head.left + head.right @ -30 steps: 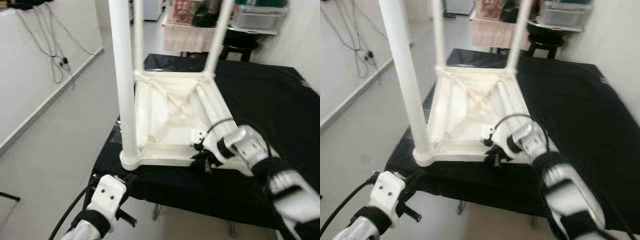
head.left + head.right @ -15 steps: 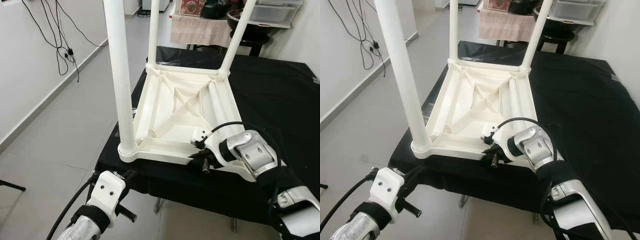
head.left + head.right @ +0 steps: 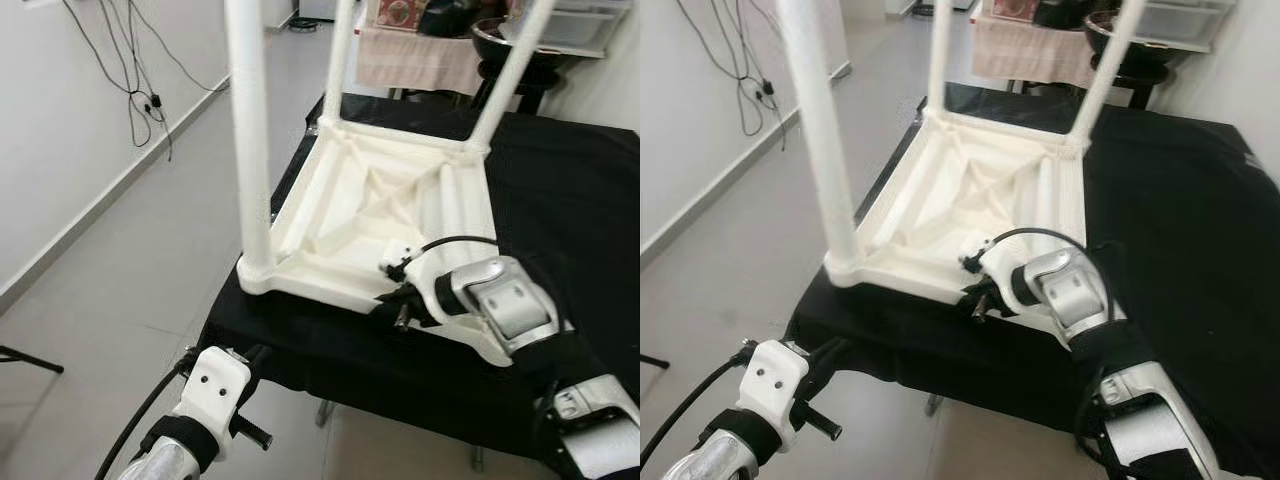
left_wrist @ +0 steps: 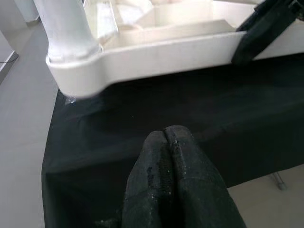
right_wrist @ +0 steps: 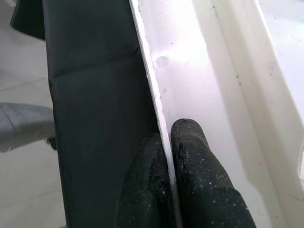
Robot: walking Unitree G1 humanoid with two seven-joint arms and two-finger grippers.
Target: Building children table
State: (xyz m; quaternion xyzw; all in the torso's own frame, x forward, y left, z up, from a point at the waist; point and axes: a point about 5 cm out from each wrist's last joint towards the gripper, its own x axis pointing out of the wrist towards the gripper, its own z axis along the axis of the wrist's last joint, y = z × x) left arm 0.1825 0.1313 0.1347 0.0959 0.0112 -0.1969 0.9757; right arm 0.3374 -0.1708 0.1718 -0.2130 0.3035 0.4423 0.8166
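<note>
Pinching the near rim of the upturned white children's table [image 3: 380, 210], the right gripper [image 5: 167, 142] straddles its edge; the left gripper [image 4: 166, 142], fingers pressed together, hovers just off the near edge of the black-draped worktop [image 3: 560, 180].

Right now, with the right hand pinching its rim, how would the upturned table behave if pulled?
The table looks like hollow ribbed plastic, so probably stiff and light. On the black cloth it should slide. Its tall legs may make it tip.

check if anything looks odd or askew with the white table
The white table lies upside down on the black cloth, three legs up; the near right corner has no leg. It sits skewed to the cloth's edge. The right gripper pinches its near rim; the left gripper is shut in front, to the left.
</note>
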